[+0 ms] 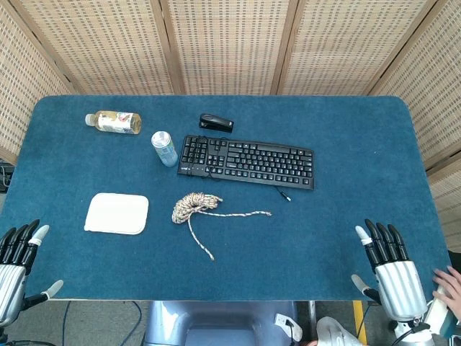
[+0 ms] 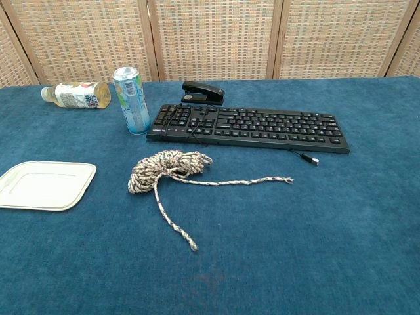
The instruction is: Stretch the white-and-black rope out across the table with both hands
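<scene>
The white-and-black rope (image 1: 193, 205) (image 2: 164, 168) lies bunched in a loose coil near the middle of the blue table, just in front of the keyboard. One loose end trails right, the other trails toward the front edge. My left hand (image 1: 16, 259) hovers at the front left corner, fingers spread, holding nothing. At the front right corner my right hand (image 1: 389, 267) is likewise spread and empty. Both hands are far from the rope. The chest view shows neither hand.
A black keyboard (image 1: 247, 161) (image 2: 248, 128) with its cable lies behind the rope. A black stapler (image 1: 216, 122), a light can (image 1: 164, 148) (image 2: 131, 100), a lying bottle (image 1: 114, 122) and a white tray (image 1: 117, 213) (image 2: 44, 186) occupy the left and back. A person's hand (image 1: 450, 285) shows at the lower right.
</scene>
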You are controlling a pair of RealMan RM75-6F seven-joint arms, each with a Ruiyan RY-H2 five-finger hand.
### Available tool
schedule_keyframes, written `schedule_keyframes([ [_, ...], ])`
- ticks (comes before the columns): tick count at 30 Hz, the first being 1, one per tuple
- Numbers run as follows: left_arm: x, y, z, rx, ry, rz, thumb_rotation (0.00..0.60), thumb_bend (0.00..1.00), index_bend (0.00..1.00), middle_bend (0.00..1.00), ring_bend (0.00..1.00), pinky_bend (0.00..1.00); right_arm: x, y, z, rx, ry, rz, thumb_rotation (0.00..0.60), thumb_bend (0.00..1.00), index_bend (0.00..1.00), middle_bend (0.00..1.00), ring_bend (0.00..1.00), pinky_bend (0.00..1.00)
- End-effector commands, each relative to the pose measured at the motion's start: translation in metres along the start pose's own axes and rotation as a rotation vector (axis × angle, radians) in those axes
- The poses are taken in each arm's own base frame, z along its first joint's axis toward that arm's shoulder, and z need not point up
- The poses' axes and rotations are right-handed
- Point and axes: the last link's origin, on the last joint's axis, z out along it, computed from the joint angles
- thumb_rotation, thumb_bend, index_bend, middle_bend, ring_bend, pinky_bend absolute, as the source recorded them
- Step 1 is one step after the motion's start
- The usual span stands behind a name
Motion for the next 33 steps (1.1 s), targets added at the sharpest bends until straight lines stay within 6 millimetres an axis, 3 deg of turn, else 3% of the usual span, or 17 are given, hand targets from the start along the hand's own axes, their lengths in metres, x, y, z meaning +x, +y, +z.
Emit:
schedule_keyframes([
  [1,-0.001,0.0,0.0,0.0,-0.001,0.001,0.6,0.0,0.0,0.0,0.0,0.0,-0.001,0.0,0.0,0.003,-0.005,-0.001,0.6,0.0,0.0,0.0,0.0,0.0],
  [11,-0.004,0.002,0.003,-0.002,-0.007,0.01,0.6,0.0,0.0,0.0,0.0,0.0,-0.017,-0.008,0.012,0.058,-0.052,-0.022,0.6,0.0,0.0,0.0,0.0,0.0],
  [15,-0.007,0.003,0.009,0.002,-0.001,0.024,0.6,0.0,0.0,0.0,0.0,0.0,-0.025,-0.024,0.045,0.144,-0.092,-0.023,0.6,0.0,0.05,0.0,0.0,0.0],
  [19,-0.013,0.006,0.02,-0.003,0.023,0.045,0.6,0.0,0.0,0.0,0.0,0.0,-0.031,-0.053,0.097,0.262,-0.17,-0.01,0.6,0.0,0.2,0.0,0.0,0.0],
  [22,-0.018,0.006,0.024,0.011,0.011,0.06,0.6,0.0,0.0,0.0,0.0,0.0,-0.036,-0.068,0.122,0.301,-0.213,-0.009,0.6,0.01,0.27,0.0,0.0,0.0],
  [27,-0.026,0.007,0.035,0.042,-0.013,0.086,0.6,0.0,0.0,0.0,0.0,0.0,-0.06,-0.104,0.17,0.353,-0.276,0.002,0.6,0.12,0.34,0.0,0.0,0.0],
  [33,-0.031,0.009,0.042,0.06,-0.024,0.102,0.6,0.0,0.0,0.0,0.0,0.0,-0.089,-0.128,0.208,0.332,-0.315,-0.004,0.6,0.19,0.39,0.0,0.0,0.0],
])
